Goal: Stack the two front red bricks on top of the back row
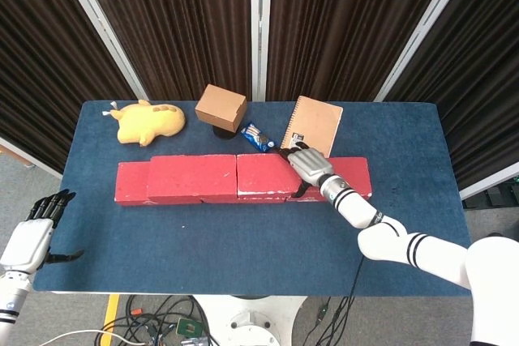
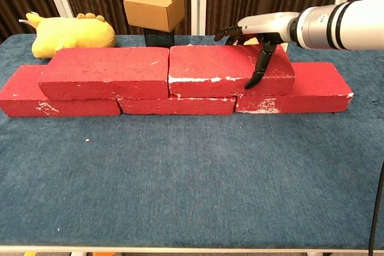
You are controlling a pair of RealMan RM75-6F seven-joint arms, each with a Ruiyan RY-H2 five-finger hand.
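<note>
top right brick: it sits on the back row, right beside the top left brick, and the right hand is on its right end
top left brick: it also sits on the back row, and the two top bricks look like they touch
back row: three red bricks lie end to end under the top bricks, and the row sticks out past them on both sides
right hand: it lies over the right end of the top right brick, the thumb hangs down the front face and the other fingers reach to the back, so it looks like it holds the brick
left hand: far from the top right brick, off the table's near left corner, fingers apart and holding nothing
what could go wrong: I think the brick could slide or tip when the hand lets go, because the thumb may drag on the front face
another worry: a push to the left could shove the top left brick along the row
edges: both top bricks look well inside the row's ends
room to move: the blue table is bare in front of the bricks, so the hand can pull back that way
behind the brick: a box, a notebook and a small packet sit close, so lifting backward is tight
</note>
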